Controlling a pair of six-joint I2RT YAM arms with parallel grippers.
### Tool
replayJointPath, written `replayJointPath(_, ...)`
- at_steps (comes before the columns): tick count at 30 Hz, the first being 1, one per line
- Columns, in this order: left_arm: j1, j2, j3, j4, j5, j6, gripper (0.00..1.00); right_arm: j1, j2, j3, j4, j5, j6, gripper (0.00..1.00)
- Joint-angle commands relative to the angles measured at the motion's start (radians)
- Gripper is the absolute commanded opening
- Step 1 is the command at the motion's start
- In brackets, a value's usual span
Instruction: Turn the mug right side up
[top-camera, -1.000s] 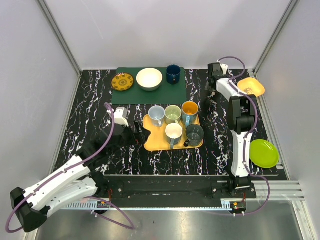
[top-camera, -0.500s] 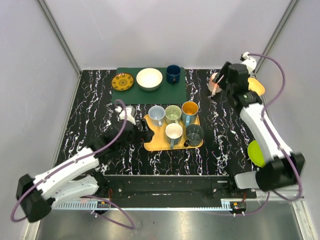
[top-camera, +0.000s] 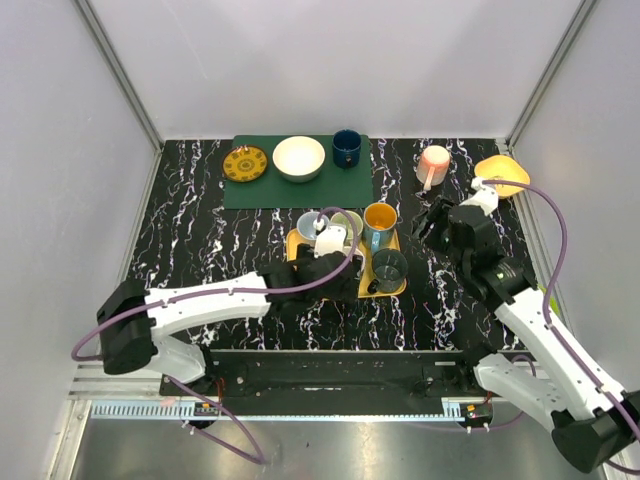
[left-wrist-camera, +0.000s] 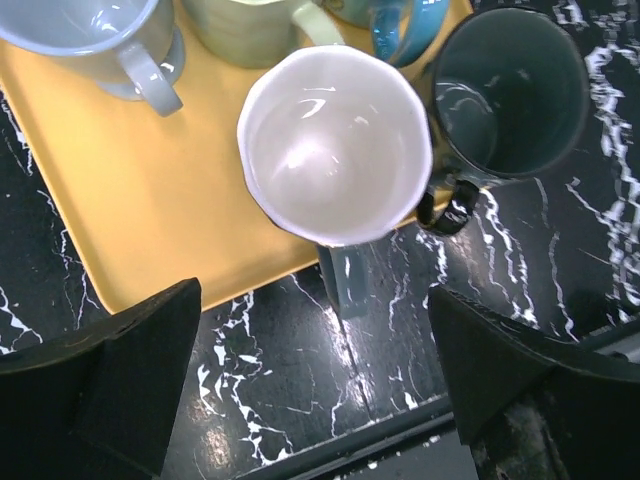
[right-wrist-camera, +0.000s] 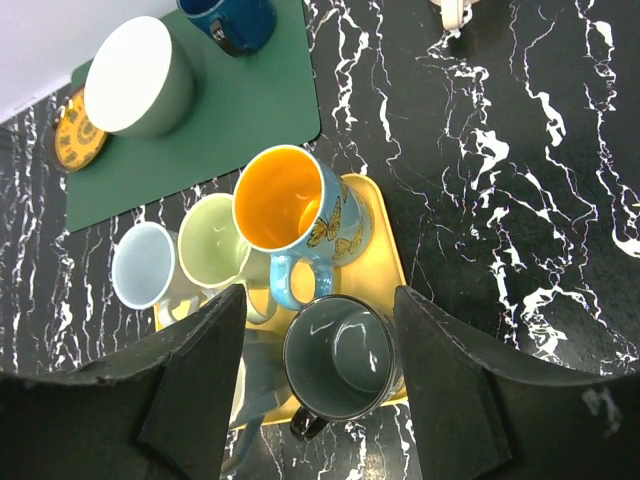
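Right fingers (right-wrist-camera: 190, 390) have withdrawn; only overhead shows pink mug (top-camera: 434, 163) standing free.

Tabletop (top-camera: 190, 250) black, white marble veining. Tray (left-wrist-camera: 150, 220) yellow, carrying white mug (left-wrist-camera: 335, 145), dark grey mug (left-wrist-camera: 510, 90), and blue butterfly-patterned mug (right-wrist-camera: 300, 225) with orange inside. Mat (top-camera: 340, 185) dark green; lone mug (top-camera: 434, 163) pink.

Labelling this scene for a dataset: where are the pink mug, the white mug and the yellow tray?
pink mug (top-camera: 434, 158), top external view, its upward face.
white mug (left-wrist-camera: 335, 150), left wrist view, its inside bottom.
yellow tray (left-wrist-camera: 150, 200), left wrist view, bare floor.
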Motion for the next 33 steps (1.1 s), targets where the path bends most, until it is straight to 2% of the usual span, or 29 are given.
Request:
replayJointPath(1, -0.004, 0.086, 0.074, -0.059, -0.118, -0.069, 0.98, 0.008, -0.086, -0.01, -0.03, 0.023, 0.023, 0.66)
replayJointPath(5, -0.004, 0.158, 0.111, -0.087, -0.115, -0.084, 0.91, 0.008, -0.126, -0.011, -0.056, 0.015, 0.013, 0.66)
replayJointPath(8, -0.001, 0.193, 0.134, -0.089, -0.115, -0.073, 0.81, 0.008, -0.149, -0.01, -0.065, 0.015, 0.002, 0.67)
replayJointPath(9, 0.004, 0.209, 0.143, -0.089, -0.116, -0.063, 0.74, 0.008, -0.15, -0.008, -0.069, 0.017, 0.0, 0.67)
replayJointPath(11, 0.01, 0.223, 0.166, -0.089, -0.113, -0.05, 0.67, 0.006, -0.159, -0.008, -0.072, 0.017, -0.001, 0.67)
replayJointPath(13, 0.023, 0.244, 0.185, -0.089, -0.094, -0.032, 0.53, 0.008, -0.164, -0.01, -0.075, 0.018, -0.001, 0.67)
replayJointPath(16, 0.037, 0.252, 0.189, -0.073, -0.07, -0.012, 0.43, 0.008, -0.169, -0.014, -0.073, 0.017, -0.003, 0.67)
replayJointPath(22, 0.045, 0.269, 0.194, -0.067, -0.038, 0.0, 0.43, 0.008, -0.167, -0.022, -0.072, 0.017, -0.004, 0.67)
replayJointPath(24, 0.045, 0.27, 0.188, -0.053, -0.032, 0.003, 0.4, 0.008, -0.166, -0.022, -0.07, 0.015, -0.006, 0.67)
replayJointPath(30, 0.045, 0.249, 0.163, -0.03, -0.009, 0.011, 0.03, 0.006, -0.169, -0.025, -0.069, 0.011, -0.004, 0.67)
replayJointPath(31, 0.045, 0.246, 0.156, -0.029, -0.003, 0.012, 0.0, 0.008, -0.17, -0.026, -0.07, 0.011, -0.004, 0.67)
replayJointPath(33, 0.045, 0.232, 0.149, -0.02, 0.005, 0.014, 0.0, 0.008, -0.173, -0.03, -0.073, 0.009, -0.003, 0.67)
